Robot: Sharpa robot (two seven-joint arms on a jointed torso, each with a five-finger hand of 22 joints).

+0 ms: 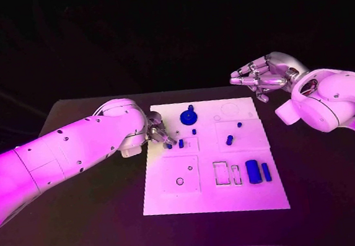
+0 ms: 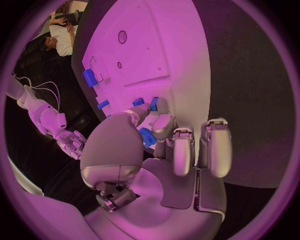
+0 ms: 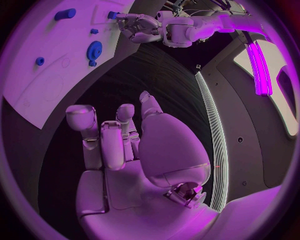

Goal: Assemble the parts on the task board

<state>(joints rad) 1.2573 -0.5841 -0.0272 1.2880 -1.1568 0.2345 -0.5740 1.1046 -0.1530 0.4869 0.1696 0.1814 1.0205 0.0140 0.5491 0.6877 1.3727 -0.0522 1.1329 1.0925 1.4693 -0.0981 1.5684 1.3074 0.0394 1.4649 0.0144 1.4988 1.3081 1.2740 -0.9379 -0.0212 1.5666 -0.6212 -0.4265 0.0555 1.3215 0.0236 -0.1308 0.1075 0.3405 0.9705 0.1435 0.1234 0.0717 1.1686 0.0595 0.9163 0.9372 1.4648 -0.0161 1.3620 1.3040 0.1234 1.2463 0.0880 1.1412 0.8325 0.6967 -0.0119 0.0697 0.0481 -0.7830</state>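
The white task board lies mid-table. My left hand reaches over its left edge, thumb and a finger pinching a small blue peg on the board, beside a second peg. The left wrist view shows these fingertips at the blue pegs. A blue gear sits just beyond the hand. Two more small pegs stand mid-board, and two long blue blocks lie near the right edge. My right hand hovers off the board's far right corner, fingers loosely bent and holding nothing.
The board has rectangular slots and a round hole in its near half. The right wrist view shows the gear, the board and my left hand across from the right hand. Black table surrounds the board.
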